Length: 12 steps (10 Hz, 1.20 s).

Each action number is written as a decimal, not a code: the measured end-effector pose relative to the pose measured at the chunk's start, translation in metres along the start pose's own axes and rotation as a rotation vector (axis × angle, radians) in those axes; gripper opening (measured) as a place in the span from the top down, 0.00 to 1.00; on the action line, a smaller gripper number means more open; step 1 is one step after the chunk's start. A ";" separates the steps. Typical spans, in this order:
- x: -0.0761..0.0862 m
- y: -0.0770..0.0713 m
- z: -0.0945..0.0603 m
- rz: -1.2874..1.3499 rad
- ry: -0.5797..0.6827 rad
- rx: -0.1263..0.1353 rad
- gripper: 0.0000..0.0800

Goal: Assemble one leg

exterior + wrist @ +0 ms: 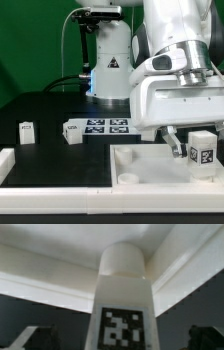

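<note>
Item: leg (203, 151), white, tagged, stood upright at the white tray (128, 160), by the worktop's edge on the exterior view's right. Gripper (118, 335): fingers (205, 334) apart, flanking the leg, seemingly clear of it. Second leg (26, 131) sat toward the opposite edge. Marker board (100, 127) lay mid-worktop.

In the exterior view the tray (130, 158) sits on the counter (50, 150) at the lower right of the frame, the leg (203, 150) over it at the right edge. The marker board (105, 126) lies at centre, behind the tray, a second leg (72, 132) at its left end and a third leg (25, 130) far left. In the wrist view the leg (125, 291) runs up the centre between the fingers (30, 336) of the pincer (118, 338), apart from both, the tray wall (50, 280) behind it
</note>
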State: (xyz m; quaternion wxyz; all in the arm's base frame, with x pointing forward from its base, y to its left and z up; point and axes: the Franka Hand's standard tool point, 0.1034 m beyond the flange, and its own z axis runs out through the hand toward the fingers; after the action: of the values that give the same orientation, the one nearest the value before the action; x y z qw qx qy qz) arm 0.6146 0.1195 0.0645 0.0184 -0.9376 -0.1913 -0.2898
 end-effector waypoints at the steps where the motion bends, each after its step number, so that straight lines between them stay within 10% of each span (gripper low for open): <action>1: 0.000 0.000 0.000 0.000 0.000 0.000 0.19; 6: 0.012 0.007 -0.015 -0.003 -0.017 -0.004 0.19; 12: 0.006 -0.010 -0.015 0.019 -0.609 0.148 0.19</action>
State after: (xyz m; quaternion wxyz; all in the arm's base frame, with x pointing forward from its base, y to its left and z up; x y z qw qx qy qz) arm 0.6071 0.1289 0.0794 0.0311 -0.9791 -0.2000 0.0195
